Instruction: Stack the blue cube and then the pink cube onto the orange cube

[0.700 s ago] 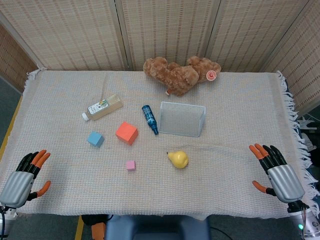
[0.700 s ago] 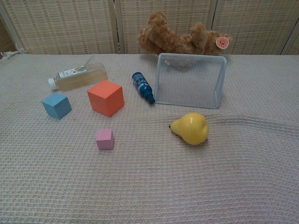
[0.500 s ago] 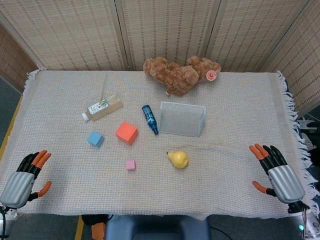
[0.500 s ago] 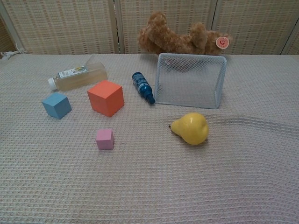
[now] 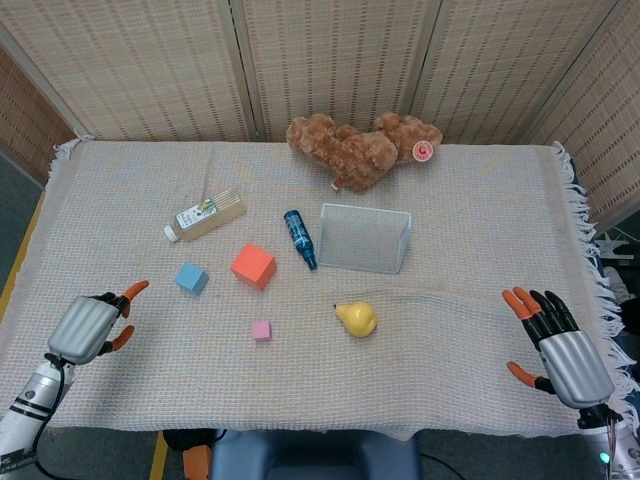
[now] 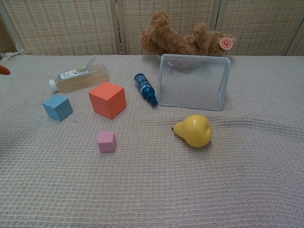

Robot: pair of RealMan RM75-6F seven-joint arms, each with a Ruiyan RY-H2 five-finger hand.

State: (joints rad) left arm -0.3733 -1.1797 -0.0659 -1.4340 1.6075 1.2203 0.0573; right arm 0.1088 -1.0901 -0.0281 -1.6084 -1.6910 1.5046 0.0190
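The orange cube [image 5: 254, 266] [image 6: 107, 99] sits left of centre on the cloth. The blue cube [image 5: 190, 278] [image 6: 57, 107] lies just to its left, and the small pink cube [image 5: 261, 330] [image 6: 106, 141] lies nearer me, in front of the orange one. My left hand [image 5: 92, 323] hovers over the front left of the table, turned inward, fingers apart and holding nothing, a hand's width left of the blue cube. Only one orange fingertip [image 6: 4, 70] of it shows in the chest view. My right hand [image 5: 558, 348] hovers open at the front right, far from the cubes.
A yellow pear [image 5: 357, 318] lies near the centre, with a wire mesh basket [image 5: 364, 238] behind it. A blue bottle [image 5: 299, 238] and a clear bottle [image 5: 204, 216] lie behind the cubes. A brown teddy bear [image 5: 360, 150] sits at the back.
My left hand has moved from the front left corner and swung inward toward the blue cube. The right hand has barely shifted. The cubes have not moved.
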